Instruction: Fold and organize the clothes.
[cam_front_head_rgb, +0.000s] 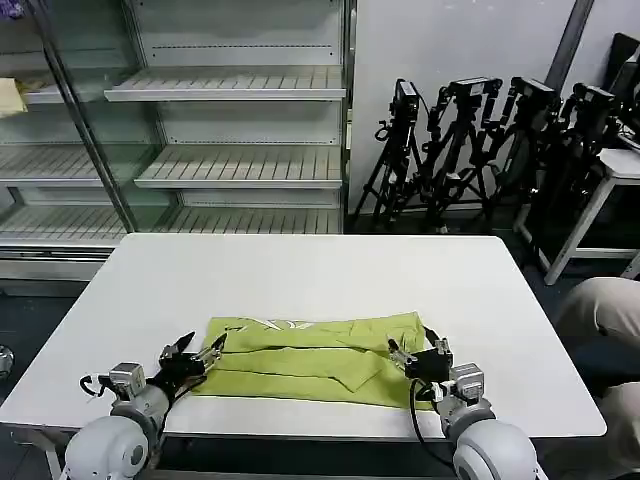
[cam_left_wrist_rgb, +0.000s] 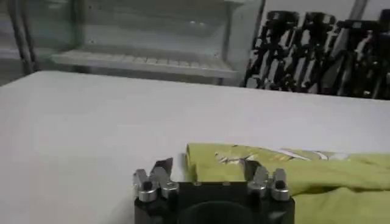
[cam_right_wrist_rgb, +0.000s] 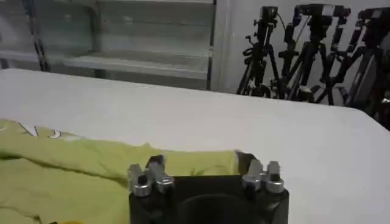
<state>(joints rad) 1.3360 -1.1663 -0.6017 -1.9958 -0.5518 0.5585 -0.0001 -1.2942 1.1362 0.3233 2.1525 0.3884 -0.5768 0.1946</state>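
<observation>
The clothes, one lime yellow-green T-shirt (cam_front_head_rgb: 310, 360), lie folded into a long band near the front edge of the white table (cam_front_head_rgb: 300, 275). White lettering shows along its far edge (cam_left_wrist_rgb: 286, 154). My left gripper (cam_front_head_rgb: 200, 347) is raised at the band's left end, open, with the cloth's corner (cam_left_wrist_rgb: 210, 164) between its spread fingers (cam_left_wrist_rgb: 161, 165). At the right end my right gripper (cam_front_head_rgb: 412, 346) is open too. The shirt's right edge (cam_right_wrist_rgb: 201, 163) lies between its fingers (cam_right_wrist_rgb: 245, 161). Neither gripper has closed on the fabric.
Empty display shelves (cam_front_head_rgb: 230, 150) stand behind the table. Camera tripods (cam_front_head_rgb: 480, 150) crowd the back right beside another white table (cam_front_head_rgb: 620, 170). A person's knees (cam_front_head_rgb: 610, 320) show at the right edge. Bare tabletop stretches beyond the shirt.
</observation>
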